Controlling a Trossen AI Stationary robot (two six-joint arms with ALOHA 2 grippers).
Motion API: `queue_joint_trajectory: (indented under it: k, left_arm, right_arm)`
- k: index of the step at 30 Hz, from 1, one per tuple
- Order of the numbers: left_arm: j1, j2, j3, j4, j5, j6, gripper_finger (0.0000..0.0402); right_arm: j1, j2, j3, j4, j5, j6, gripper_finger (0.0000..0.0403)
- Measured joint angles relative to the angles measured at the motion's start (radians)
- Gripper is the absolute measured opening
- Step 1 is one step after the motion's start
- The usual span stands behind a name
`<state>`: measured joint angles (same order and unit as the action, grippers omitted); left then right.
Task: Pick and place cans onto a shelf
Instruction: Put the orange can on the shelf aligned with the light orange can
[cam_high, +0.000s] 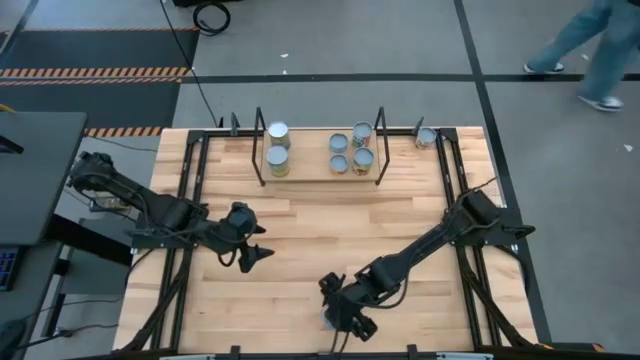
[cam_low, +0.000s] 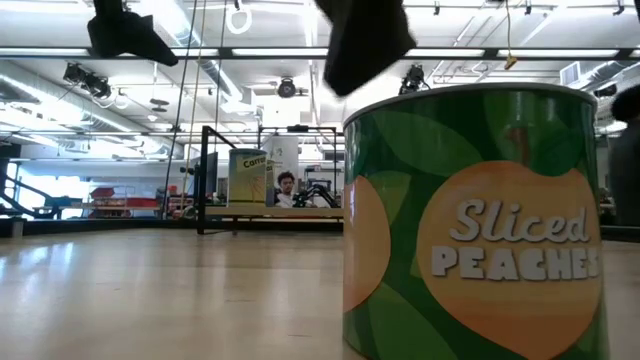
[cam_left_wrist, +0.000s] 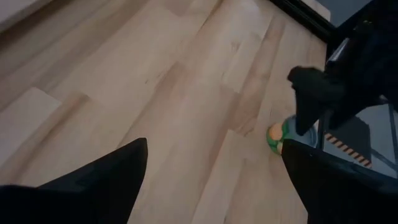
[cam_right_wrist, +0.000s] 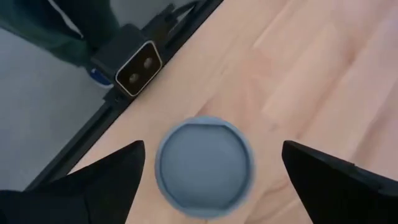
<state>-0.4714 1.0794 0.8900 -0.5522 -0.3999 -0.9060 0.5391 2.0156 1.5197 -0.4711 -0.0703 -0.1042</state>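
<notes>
Peaches can (cam_right_wrist: 204, 162) upright beneath right gripper (cam_right_wrist: 208, 171), fingers spread, pointing down.

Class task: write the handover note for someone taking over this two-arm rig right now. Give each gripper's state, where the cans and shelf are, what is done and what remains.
Right gripper: open, above the green Sliced Peaches can standing at the table's near edge; not gripped.
Left gripper: open, empty, over bare table, left of centre.
Low black wire shelf with light wooden board: at the far edge, six silvery-topped cans on it, two at left, four at right.
One more silvery-topped can stands outside the shelf's right end.
Done: six shelved. Left: the peaches can and the outside one.
</notes>
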Motion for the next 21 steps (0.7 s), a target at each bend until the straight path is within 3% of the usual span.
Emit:
queue_joint_trajectory:
  k: [7,18,21]
  left_arm:
    - [-0.016,0.000,-0.001,0.001,-0.023,-0.007,0.0376]
    - [-0.014,0.000,-0.001,-0.006,-0.060,-0.007,0.0376]
    - [-0.014,0.000,-0.001,-0.007,-0.092,-0.004,0.0376]
  right_arm:
    - [-0.012,0.064,0.035,-0.019,-0.083,-0.033,0.0387]
    - [-0.023,0.062,-0.041,-0.013,-0.066,-0.137,0.0371]
    - [-0.025,0.062,-0.062,0.068,-0.065,-0.157,0.0360]
